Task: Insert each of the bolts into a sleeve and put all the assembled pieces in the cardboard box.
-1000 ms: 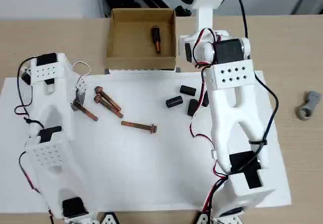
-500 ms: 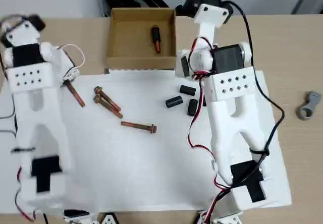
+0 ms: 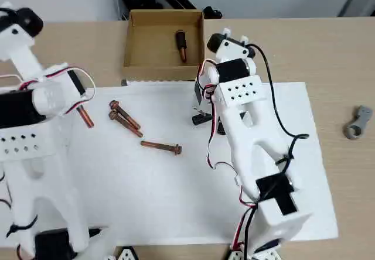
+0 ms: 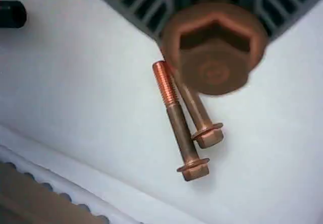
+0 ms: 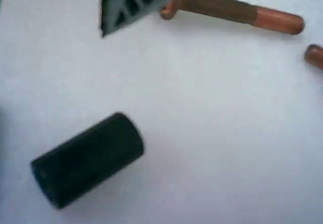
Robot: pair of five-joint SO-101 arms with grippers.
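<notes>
The left pincer [image 3: 81, 101] is clamped on a copper-coloured bolt [image 3: 87, 117] with a flanged hex head, holding it over the white sheet [image 3: 146, 201] near two loose bolts [image 3: 124, 118] lying side by side.

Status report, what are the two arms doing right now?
Left gripper shut on bolt. Right gripper above black sleeve. One assembled piece in cardboard box. Three bolts loose.

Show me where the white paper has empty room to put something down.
Bare: the white paper sheet in the middle, below the lone copper bolt; also its right side. Crowded: around the black cylindrical sleeves and the paired copper bolts.
</notes>
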